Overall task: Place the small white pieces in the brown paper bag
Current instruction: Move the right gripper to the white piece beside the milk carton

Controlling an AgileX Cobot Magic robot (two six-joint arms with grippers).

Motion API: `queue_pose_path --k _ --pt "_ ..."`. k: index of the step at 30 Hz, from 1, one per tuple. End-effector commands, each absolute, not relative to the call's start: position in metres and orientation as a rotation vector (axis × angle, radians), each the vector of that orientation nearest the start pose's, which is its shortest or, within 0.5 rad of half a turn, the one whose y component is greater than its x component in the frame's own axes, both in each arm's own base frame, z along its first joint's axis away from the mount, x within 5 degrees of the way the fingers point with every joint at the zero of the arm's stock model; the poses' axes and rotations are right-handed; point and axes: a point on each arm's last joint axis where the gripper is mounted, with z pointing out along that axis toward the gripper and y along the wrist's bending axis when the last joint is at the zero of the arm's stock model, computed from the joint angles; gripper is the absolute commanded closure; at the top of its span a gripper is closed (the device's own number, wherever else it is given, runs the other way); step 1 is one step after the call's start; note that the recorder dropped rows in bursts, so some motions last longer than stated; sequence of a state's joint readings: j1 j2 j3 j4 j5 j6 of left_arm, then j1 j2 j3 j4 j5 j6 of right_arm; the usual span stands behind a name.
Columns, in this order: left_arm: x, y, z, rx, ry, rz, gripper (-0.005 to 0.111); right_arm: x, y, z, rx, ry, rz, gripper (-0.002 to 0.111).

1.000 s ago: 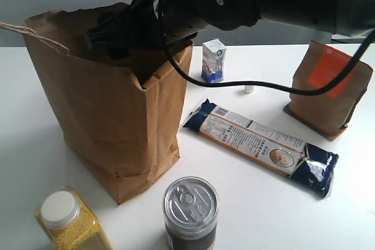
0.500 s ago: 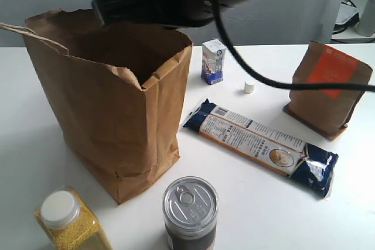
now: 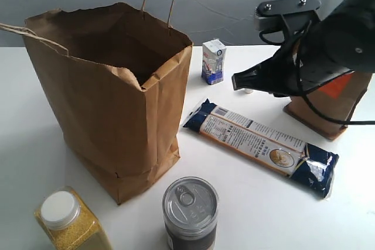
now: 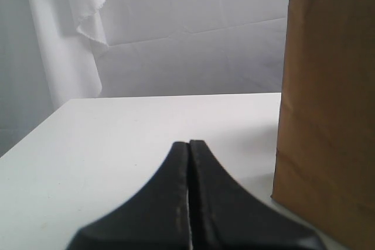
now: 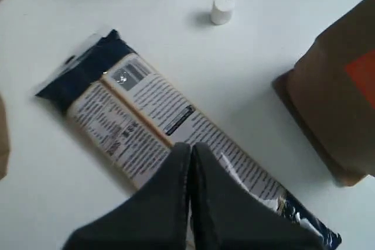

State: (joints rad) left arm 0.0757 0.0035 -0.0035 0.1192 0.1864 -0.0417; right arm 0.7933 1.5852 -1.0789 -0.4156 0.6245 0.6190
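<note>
The tall brown paper bag stands open at the left, and its side shows in the left wrist view. One small white piece lies on the table between the carton and the pouch; in the exterior view my right gripper mostly hides it. No other white pieces show. My right gripper hangs shut above the noodle packet with nothing between its fingers, a short way from the piece. My left gripper is shut and empty, low over the bare table beside the bag, outside the exterior view.
A blue-and-white milk carton stands behind the bag. A long noodle packet lies across the middle. A brown pouch with an orange label stands at the right. A tin can and a jar of yellow grains stand at the front.
My right arm has swung from over the bag's mouth to the right and now hangs shut near the pouch. The bag's far twine handle now shows.
</note>
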Motion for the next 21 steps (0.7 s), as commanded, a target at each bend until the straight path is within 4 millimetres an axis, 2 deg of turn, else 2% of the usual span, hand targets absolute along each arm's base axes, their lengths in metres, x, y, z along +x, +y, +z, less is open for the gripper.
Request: queue_pose_path --k 1,4,5,10,15,21 --pt "0.056 0.006 0.197 -0.010 1.665 0.127 0.107 0.285 0.228 0.215 -0.604 2.474 0.085 0.096" --pt "0.056 0.006 0.197 -0.010 1.665 0.127 0.107 0.317 0.242 0.206 -0.568 2.483 0.099 0.073" --pt "0.056 0.006 0.197 -0.010 1.665 0.127 0.107 0.333 0.246 0.202 -0.541 2.482 0.100 0.066" --pt "0.056 0.006 0.197 -0.010 1.665 0.127 0.107 0.387 0.254 0.178 -0.521 2.471 0.069 0.064" --pt "0.056 0.006 0.197 -0.010 1.665 0.127 0.107 0.412 0.260 0.155 -0.536 2.489 0.032 0.064" --pt "0.056 0.006 0.197 -0.010 1.665 0.127 0.107 0.427 0.261 0.137 -0.520 2.504 0.027 0.064"
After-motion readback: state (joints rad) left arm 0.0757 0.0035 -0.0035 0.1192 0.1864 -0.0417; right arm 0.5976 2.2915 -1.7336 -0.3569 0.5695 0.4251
